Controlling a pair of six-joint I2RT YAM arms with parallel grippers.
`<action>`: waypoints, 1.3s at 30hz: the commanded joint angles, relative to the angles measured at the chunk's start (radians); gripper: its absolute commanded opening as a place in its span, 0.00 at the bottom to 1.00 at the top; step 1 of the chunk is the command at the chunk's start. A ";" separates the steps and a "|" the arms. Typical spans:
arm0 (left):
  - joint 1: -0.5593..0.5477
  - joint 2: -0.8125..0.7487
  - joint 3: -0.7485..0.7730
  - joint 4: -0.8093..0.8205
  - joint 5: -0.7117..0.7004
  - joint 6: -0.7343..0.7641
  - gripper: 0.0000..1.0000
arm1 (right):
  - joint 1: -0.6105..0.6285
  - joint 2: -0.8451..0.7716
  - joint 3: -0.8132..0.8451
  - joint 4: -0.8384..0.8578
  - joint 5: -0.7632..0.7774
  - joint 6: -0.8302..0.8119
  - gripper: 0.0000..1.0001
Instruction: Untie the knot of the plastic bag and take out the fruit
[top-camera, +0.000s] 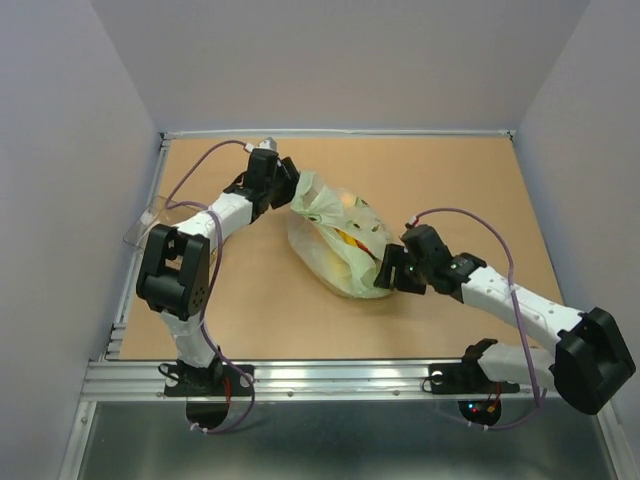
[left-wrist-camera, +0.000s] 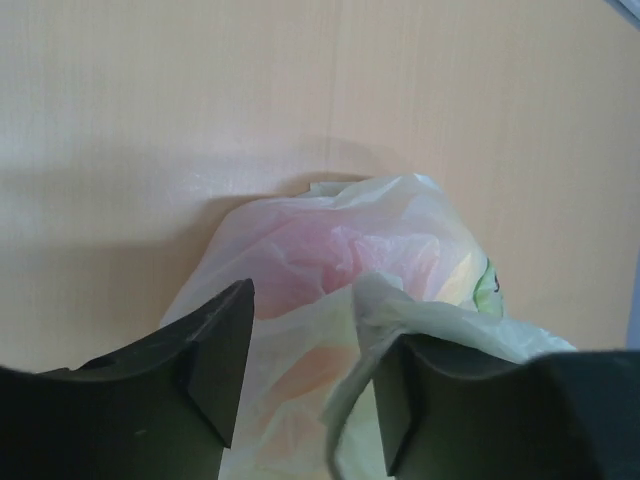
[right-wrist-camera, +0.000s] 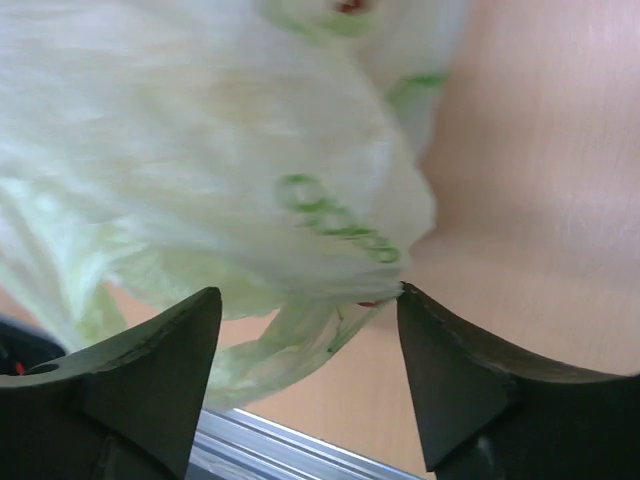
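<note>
The pale green plastic bag (top-camera: 335, 235) lies mid-table, with yellow and orange fruit (top-camera: 350, 240) showing through the film. My left gripper (top-camera: 291, 192) is at the bag's far left end. In the left wrist view it (left-wrist-camera: 312, 330) is open around the bag (left-wrist-camera: 330, 240), with a pink-red fruit (left-wrist-camera: 305, 250) showing through. A twisted tuft of film (left-wrist-camera: 375, 300), maybe the knot, lies against the right finger. My right gripper (top-camera: 384, 268) is at the bag's near right end. It (right-wrist-camera: 310, 295) is open, the bag (right-wrist-camera: 200, 150) just ahead and a twisted strand (right-wrist-camera: 300, 340) between the jaws.
A clear rigid box (top-camera: 150, 222) sits at the table's left edge, beside the left arm. The metal rail (top-camera: 330, 378) runs along the near edge, and it also shows in the right wrist view (right-wrist-camera: 280, 445). Grey walls enclose the table.
</note>
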 joint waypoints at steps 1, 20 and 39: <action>0.004 -0.173 0.028 -0.032 -0.028 0.102 0.79 | 0.011 -0.049 0.254 -0.128 0.044 -0.178 0.81; -0.039 -0.572 -0.161 -0.231 -0.095 0.313 0.94 | 0.011 0.313 0.831 -0.201 -0.145 -0.658 0.99; -0.548 -0.613 -0.316 0.131 -0.216 0.607 0.87 | 0.013 0.520 0.983 -0.130 -0.024 -0.649 0.01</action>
